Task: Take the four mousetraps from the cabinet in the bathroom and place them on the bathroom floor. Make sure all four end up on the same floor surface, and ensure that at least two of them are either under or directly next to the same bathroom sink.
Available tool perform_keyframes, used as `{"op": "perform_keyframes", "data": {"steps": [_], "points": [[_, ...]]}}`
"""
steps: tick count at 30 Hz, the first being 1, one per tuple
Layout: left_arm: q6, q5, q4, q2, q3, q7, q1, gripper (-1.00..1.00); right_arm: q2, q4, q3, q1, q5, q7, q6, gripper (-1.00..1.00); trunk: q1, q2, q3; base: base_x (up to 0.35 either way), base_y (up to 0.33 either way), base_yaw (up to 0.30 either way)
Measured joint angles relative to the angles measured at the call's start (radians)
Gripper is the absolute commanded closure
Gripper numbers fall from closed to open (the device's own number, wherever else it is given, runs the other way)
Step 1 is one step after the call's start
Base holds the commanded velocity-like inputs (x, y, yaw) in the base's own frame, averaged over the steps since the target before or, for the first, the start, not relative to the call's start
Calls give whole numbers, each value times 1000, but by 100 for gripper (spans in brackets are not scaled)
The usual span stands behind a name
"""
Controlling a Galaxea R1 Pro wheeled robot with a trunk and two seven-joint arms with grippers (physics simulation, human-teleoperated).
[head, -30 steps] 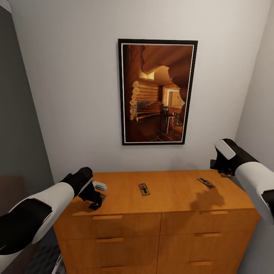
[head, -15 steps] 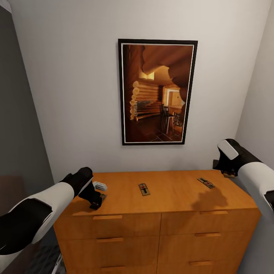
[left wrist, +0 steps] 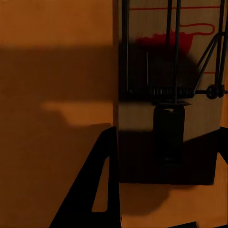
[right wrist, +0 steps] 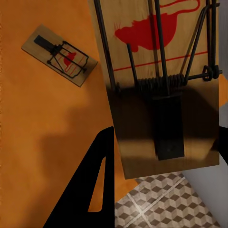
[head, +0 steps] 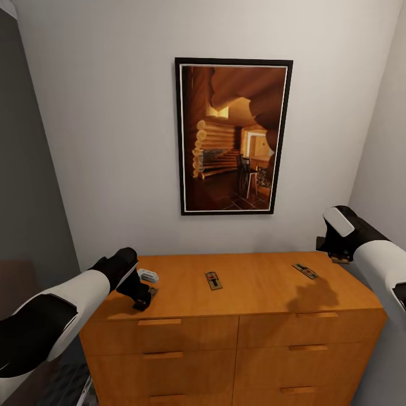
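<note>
The robot faces the cabinet (head: 237, 316), an orange-brown chest of drawers standing against a white wall under a framed picture (head: 233, 136) of a log-cabin room. The left gripper (head: 142, 298) is down at the left end of the cabinet top, and in the left wrist view a trap (left wrist: 168, 90) lies flat on the wood right between the fingers (left wrist: 97, 185); the fingers sit at its sides, but whether they actually press on it cannot be told. In the head view that trap is a small dark shape at the gripper tip (head: 151, 292), with a pale grey bit (head: 148, 276) just beside the wrist. The right gripper (head: 334, 255) hangs in the air over the right end of the cabinet, closed on a second trap (right wrist: 159, 80), which the right wrist view shows clamped between the fingers, its red mouse print and wire spring facing the camera. Below that held trap the same view shows the edge of the cabinet top and a patch of cube-pattern floor (right wrist: 166, 204). A third trap (head: 305, 271) lies flat on the cabinet top near the right end, also seen in the right wrist view (right wrist: 59, 54). A fourth trap (head: 213, 280) lies near the middle of the top, well apart from the others.
</note>
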Motion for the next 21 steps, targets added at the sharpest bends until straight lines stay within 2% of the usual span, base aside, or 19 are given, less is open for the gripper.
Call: {"op": "perform_keyframes", "data": {"steps": [12,16,21], "points": [[0,4,-2,3,3,-1,1,100,0,0,0,0,0,0,0,100,0,0,0,0,0,0],[-5,-16,-42,3,-3,1,28,100,0,0,0,-1,0,0,0,100,-15,28,12,0,0,0],[0,5,-11,3,9,-1,28,100,1,2,0,-1,0,0,0,100,-34,63,28,0,0,0]]}}
